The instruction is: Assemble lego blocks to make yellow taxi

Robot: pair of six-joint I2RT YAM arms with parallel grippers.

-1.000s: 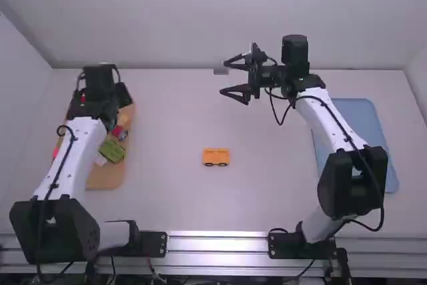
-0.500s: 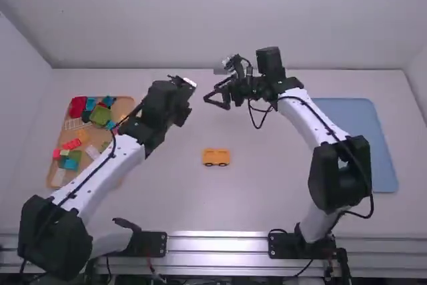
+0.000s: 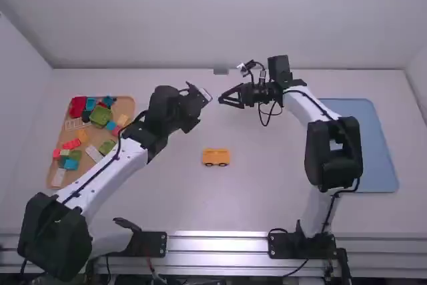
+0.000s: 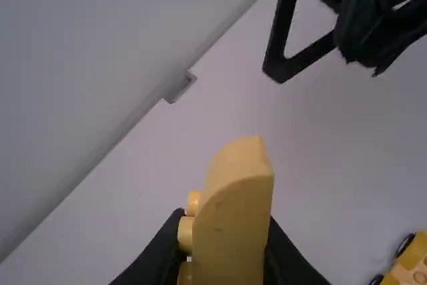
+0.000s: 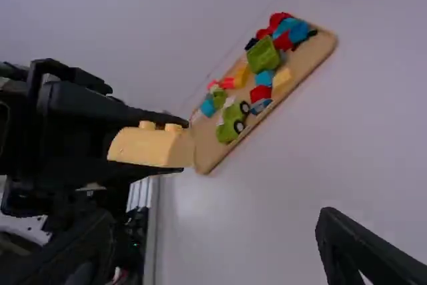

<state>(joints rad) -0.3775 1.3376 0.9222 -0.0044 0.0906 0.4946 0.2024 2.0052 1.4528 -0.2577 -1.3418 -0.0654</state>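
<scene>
Left tool, clamping a yellow block, has shifted rightward, and right tool, spread and empty, has moved lower.

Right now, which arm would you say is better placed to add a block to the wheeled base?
Left, I'd say: its end effector grips a yellow block, while the right end effector is open and empty. Both look near the base.

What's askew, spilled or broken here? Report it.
Nothing stands out. The yellow wheeled block sits upright on its wheels, the left claw grips a curved yellow brick, and the jumbled bricks lie in the tan tray, none visibly broken.
</scene>
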